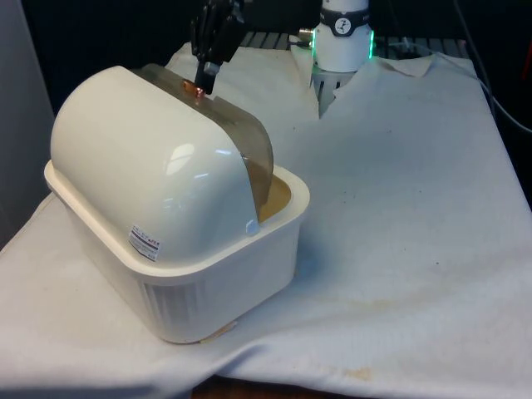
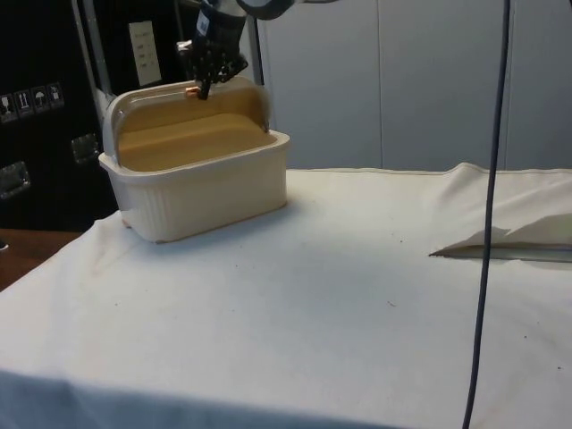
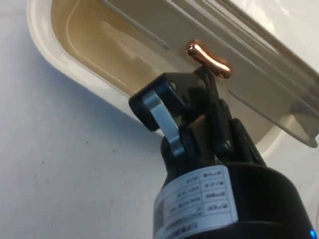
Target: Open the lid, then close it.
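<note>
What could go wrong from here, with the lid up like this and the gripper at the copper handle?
The gripper presses only against the small copper handle near its end, so it could slip off, letting the clear lid drop shut. The bread box sits loose on the cloth near the table's corner, so pushing hard while closing may slide it towards the edge.

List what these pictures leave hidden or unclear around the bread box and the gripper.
- Whether the gripper clamps the copper handle: in the wrist view its own body covers the contact; the front and side views show it too small.
- Inside of the bread box: the white dome blocks it in the front view.
- Far end of the smoky lid: cut off by the wrist view's edge.
- Label text: too small.
</note>
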Motion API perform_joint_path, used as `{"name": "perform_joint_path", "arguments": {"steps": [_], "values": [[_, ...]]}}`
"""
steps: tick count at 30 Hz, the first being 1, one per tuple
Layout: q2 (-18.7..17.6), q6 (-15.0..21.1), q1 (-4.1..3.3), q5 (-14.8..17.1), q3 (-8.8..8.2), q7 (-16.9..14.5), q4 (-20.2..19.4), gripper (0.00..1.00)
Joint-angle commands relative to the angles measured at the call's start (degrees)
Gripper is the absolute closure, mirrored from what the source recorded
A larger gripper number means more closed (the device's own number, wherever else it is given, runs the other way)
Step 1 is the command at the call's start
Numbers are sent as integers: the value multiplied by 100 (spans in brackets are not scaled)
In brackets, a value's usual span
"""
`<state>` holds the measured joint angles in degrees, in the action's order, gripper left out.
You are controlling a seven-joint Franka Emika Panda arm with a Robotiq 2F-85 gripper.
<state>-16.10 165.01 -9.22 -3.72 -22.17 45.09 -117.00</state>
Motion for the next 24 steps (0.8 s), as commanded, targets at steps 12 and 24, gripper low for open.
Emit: {"name": "perform_joint_path", "arguments": {"steps": [12,24], "values": [[-189,69,-63,-126,-183,292,286,100],[-212,74,-57,-109,-201,367,476,100]]}}
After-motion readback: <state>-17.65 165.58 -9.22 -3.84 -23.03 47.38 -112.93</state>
